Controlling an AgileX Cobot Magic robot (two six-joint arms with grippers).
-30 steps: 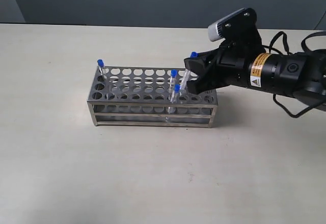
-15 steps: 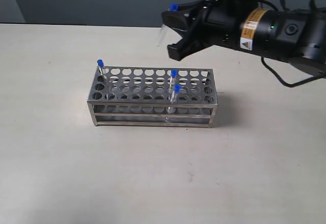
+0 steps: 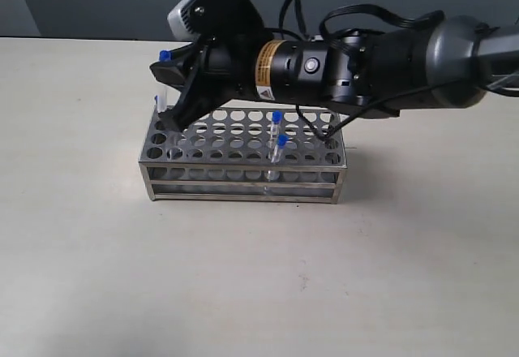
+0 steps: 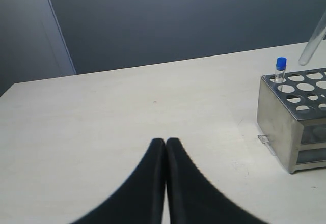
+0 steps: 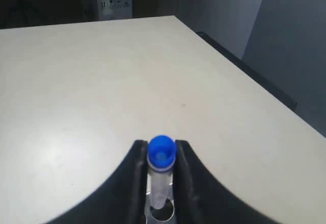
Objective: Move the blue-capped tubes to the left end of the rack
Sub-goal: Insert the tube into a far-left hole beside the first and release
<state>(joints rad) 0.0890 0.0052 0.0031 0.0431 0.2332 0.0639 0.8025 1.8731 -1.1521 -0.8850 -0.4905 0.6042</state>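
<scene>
Pale table (image 3: 97,276), steel rack (image 3: 243,158) square on it, and your right arm is stretched across the rack to its left end. The right claw (image 5: 161,157) is pinched narrow on a tube (image 3: 165,54), gripping just under the blue cap, with the clear body hanging below. In the left wrist view that body leans, so bring it upright before you go down. A hole (image 5: 162,214) shows right under the tip in the right wrist view, and that looks like your target. Descend slowly and let the tip find the hole rather than the plate. Watch the seated tube (image 4: 280,63) in the corner: it stands just beside your line, and a nudge from a finger could tip it. I'd let go only once the tube is down in the rack. Two more tubes (image 3: 278,134) wait toward the right half. Your left claw (image 4: 165,142) is pressed closed on nothing, apart from the rack and out of the way.
</scene>
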